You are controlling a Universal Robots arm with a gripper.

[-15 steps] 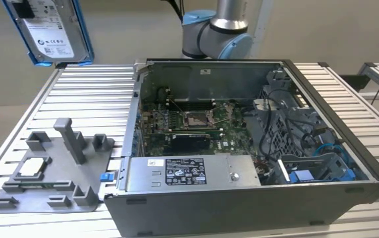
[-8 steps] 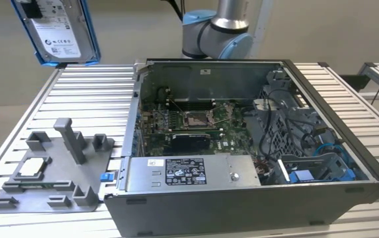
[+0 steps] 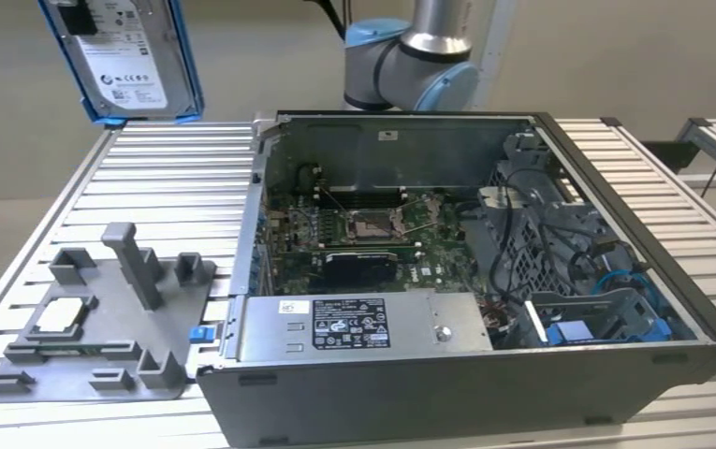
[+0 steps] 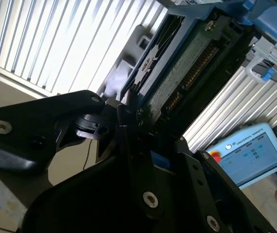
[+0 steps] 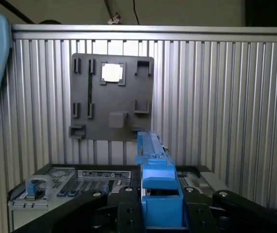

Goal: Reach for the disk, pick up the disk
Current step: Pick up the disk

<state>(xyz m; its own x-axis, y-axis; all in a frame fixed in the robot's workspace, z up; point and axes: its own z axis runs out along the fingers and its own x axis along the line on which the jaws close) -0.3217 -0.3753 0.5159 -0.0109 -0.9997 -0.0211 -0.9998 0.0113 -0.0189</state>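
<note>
High above the ribbed metal table (image 3: pixel 145 178), the black pincer (image 5: pixel 161 206) clamps the flat blue-framed disk (image 3: pixel 126 56).

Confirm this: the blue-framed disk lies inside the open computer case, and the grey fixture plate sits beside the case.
Wrong. The exterior view shows the disk up in the air, outside the computer case; in the first wrist view the pincer is shut on it. The grey fixture plate does sit beside the case.
</note>
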